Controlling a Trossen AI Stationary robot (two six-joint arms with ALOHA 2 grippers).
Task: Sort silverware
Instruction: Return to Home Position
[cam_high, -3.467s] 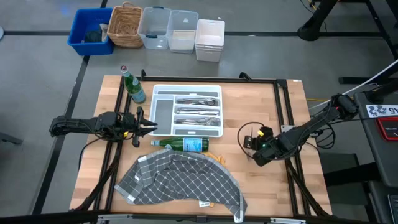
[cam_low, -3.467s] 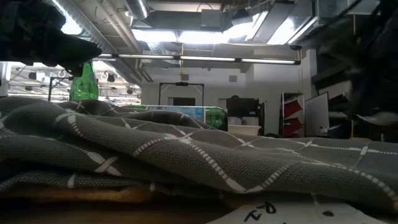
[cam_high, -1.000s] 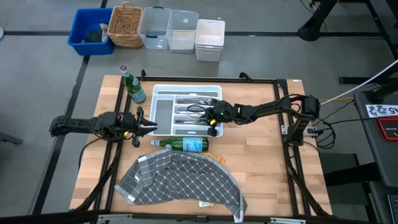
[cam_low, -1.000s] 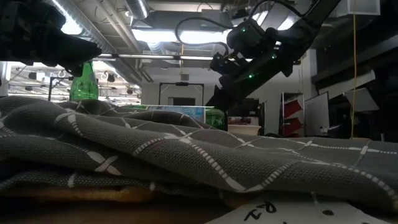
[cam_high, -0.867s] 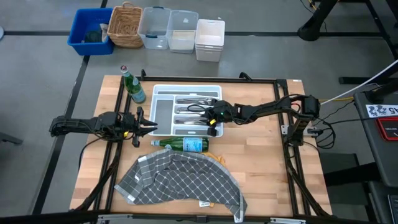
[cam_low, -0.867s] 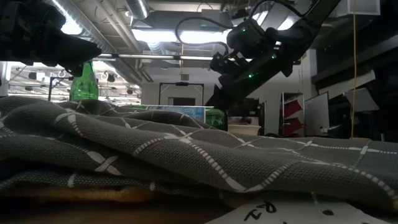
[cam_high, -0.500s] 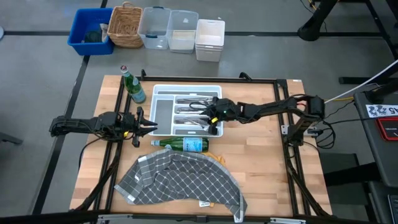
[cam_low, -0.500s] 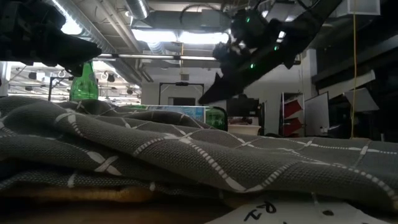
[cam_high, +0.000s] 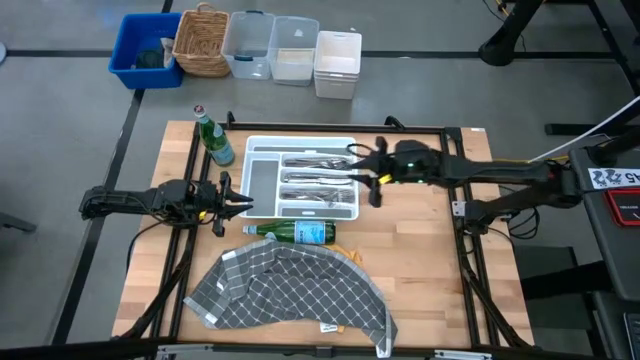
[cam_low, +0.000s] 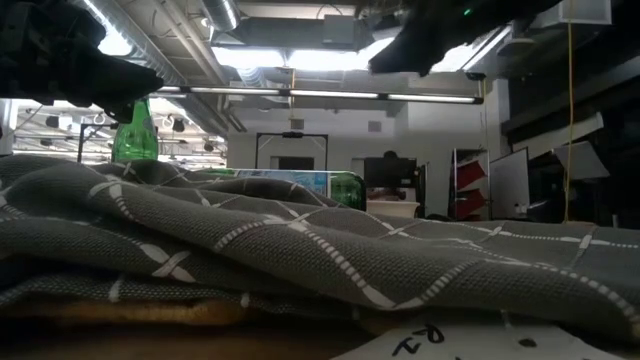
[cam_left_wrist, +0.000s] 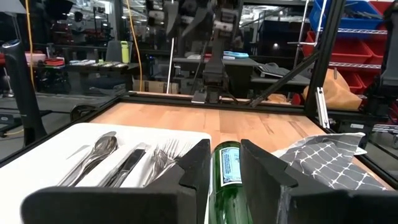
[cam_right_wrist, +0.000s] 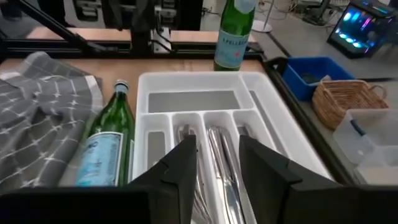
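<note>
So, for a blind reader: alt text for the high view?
White tray of silverware mid-table, the right hand open at its right edge. The left hand waits open on its left; a green bottle and grey cloth lie in front.

1. A white tray (cam_high: 300, 141) sits in the middle of the wooden worktop (cam_high: 420, 290). The silverware (cam_high: 318, 178) lies in its long slots.
2. The right end effector (cam_high: 360, 170) is at the tray's right edge, fingers spread.
3. The left end effector (cam_high: 240, 203) is just left of the tray, fingers spread too.
4. A standing green bottle (cam_high: 212, 140) is by the tray's far left corner.
5. A lying green bottle (cam_high: 295, 232) is between the tray and a grey cloth (cam_high: 290, 290).
</note>
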